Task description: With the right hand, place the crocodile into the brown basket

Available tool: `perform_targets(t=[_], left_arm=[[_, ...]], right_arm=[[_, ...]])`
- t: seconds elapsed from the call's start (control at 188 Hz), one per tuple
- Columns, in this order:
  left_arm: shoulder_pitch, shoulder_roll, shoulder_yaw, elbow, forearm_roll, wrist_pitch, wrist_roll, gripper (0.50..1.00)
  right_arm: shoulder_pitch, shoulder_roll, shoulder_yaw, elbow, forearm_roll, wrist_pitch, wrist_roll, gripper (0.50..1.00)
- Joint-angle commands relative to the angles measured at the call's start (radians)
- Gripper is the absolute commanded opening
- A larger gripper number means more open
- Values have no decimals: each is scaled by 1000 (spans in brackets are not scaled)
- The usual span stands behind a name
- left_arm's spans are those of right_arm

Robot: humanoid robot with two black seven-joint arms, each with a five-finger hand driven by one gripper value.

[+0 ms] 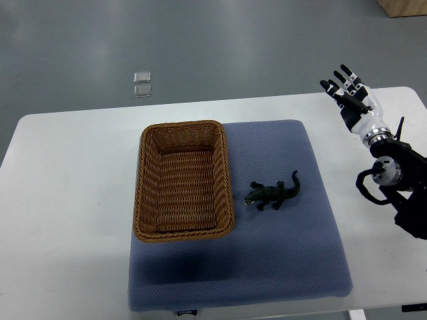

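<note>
Floor [200, 40]: grey, smooth, with soft pale glare patches. Two small clear square tiles [142, 85] lie on it, one just behind the other, beyond the bench. Wooden box corner [403, 7] at top right. Bench [67, 200]: white, rounded corners. Blue-grey mat [280, 267] covers its middle.

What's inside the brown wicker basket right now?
Nothing: the brown wicker basket shows only its bare woven floor. The dark green toy crocodile lies outside, on the blue padded mat. Nothing covers its inside.

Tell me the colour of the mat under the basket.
The mat is slate blue; top view.
</note>
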Motion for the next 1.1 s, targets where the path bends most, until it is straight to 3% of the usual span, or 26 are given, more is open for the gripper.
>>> perform_targets(t=[0.0, 1.093], left_arm=[[0, 0, 0, 2, 2, 0, 0, 1000], [-4, 0, 0, 9, 0, 2, 2, 1000]], right_arm=[[0, 0, 0, 0, 0, 0, 0, 924], [2, -9, -2, 0, 0, 0, 0, 924]])
